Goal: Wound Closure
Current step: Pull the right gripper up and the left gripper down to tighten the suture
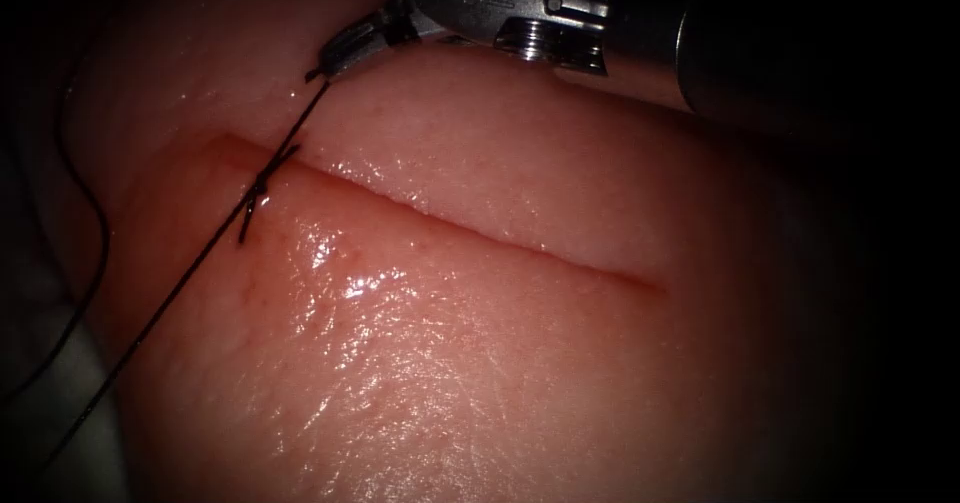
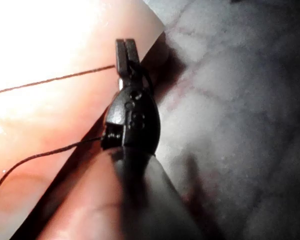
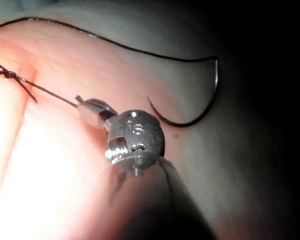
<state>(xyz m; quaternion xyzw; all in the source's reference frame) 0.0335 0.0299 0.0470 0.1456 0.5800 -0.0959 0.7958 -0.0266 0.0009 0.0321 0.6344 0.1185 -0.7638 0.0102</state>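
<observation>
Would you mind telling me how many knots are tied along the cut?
1: a knot near the cut's left end, its thread held by the right tool. Others could be hidden.

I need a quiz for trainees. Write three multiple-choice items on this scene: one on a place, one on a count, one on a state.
1. Where along the long straight cut in the glistening pink tissue is the small black thread knot?
A. near its left end
B. at its middle
C. at its right end

2. How many knots are on the cut?
A. one
B. two
C. three

3. The thin curved dark needle is:
A. held by the right arm's tool
B. lying unheld on the tissue
C. held by both tools

Key:
1 A: the endoscope view shows the knot near the cut's left end.
2 A: a single knot is there.
3 B: the right arm's silver tool and the left arm's dark tool each grip black thread, not the needle.
</observation>
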